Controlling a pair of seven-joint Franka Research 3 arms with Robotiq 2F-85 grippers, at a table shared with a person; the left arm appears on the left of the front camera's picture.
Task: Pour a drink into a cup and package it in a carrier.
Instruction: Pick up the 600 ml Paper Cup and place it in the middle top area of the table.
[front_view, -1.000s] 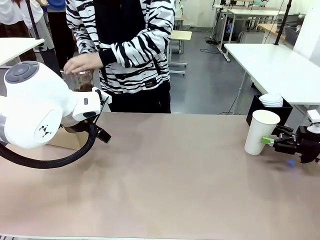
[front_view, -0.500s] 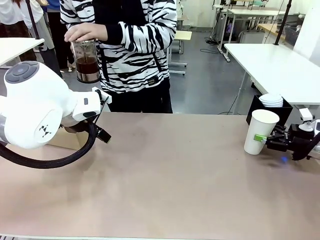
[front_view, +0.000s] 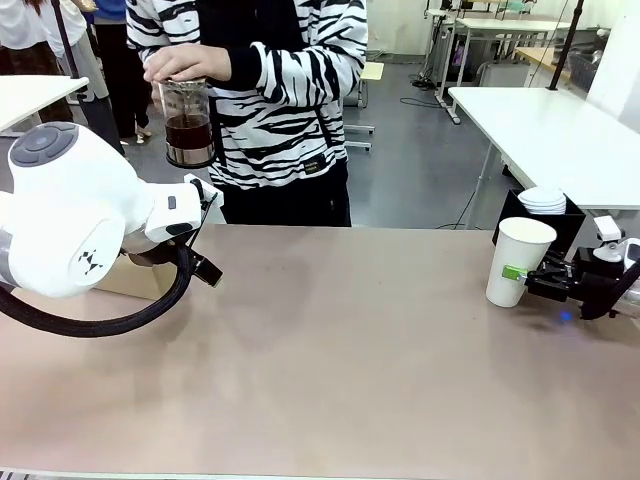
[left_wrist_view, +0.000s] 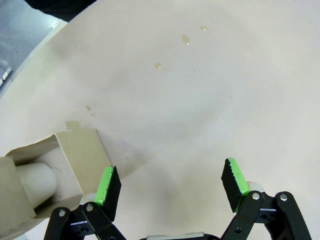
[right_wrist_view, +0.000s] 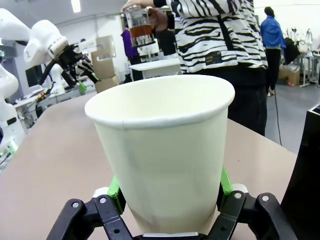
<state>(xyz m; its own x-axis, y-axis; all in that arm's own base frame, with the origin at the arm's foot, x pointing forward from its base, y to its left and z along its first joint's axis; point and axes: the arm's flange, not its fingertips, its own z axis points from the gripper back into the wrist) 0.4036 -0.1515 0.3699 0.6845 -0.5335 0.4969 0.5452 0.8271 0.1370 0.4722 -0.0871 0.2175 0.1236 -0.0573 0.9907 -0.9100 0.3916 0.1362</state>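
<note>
Tan table (front_view: 330, 350), cup (front_view: 520, 248) in right jaws

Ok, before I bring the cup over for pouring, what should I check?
1. Grip: right claw shut on white paper cup: ok.
2. Cup upright: ok.
3. Pouring position: clear glass carafe of dark drink above the cup: not ok; the person's hand holds it far off, at the table's other end.
4. Spare arm: left claw open, holding nothing: ok.
5. Packaging: tan cardboard carrier has a free hole: cannot tell.
</note>
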